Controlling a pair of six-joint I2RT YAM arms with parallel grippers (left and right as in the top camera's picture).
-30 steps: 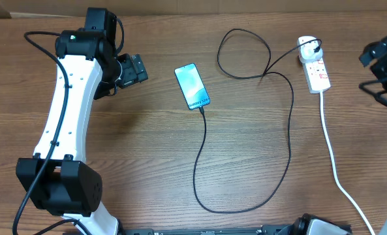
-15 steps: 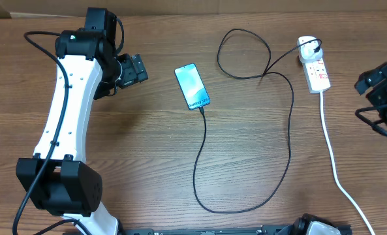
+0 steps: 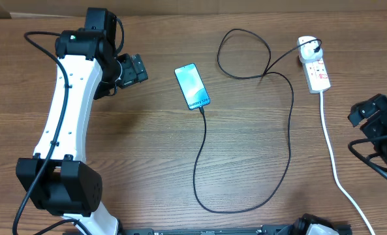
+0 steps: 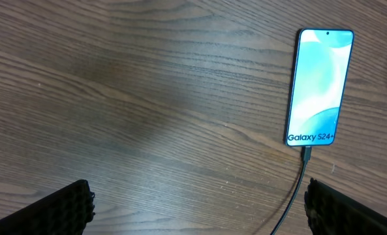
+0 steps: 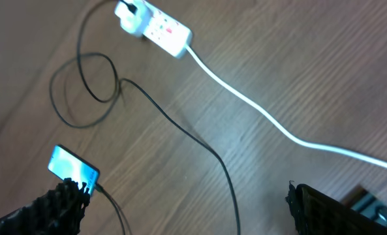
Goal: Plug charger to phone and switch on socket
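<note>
Two grippers show only in part. In the left wrist view just the dark tips of the left gripper point(image 4: 196, 205) poke in at the lower corners, spread wide over the table point(image 4: 115, 98) with only the charger cable lying below between them. In the right wrist view the right gripper point(image 5: 180, 209) appears the same way, its fingers far apart at the bottom corners and holding nothing. Seen from overhead, the right arm is cut off by the right edge of the frame, well below the power strip point(image 3: 317, 73) and just right of its white cord point(image 3: 329, 140), which runs off the lower right corner. The strip's red switches are too small to tell which way they are rocked. The phone point(image 3: 192, 86) lies flat in the upper middle with its screen lit and facing up, slightly slanted, and well apart from both grippers. The charger cable point(image 3: 290, 130) has its tip seated in the phone's lower end. From there it drops toward the bottom of the frame, curves right, climbs past centre and loops near the top. It ends at a white plug point(image 3: 307, 47) — pushed into the top end of the strip, upper right. Nothing lies across the phone, but the cable crosses the strip's top end.
</note>
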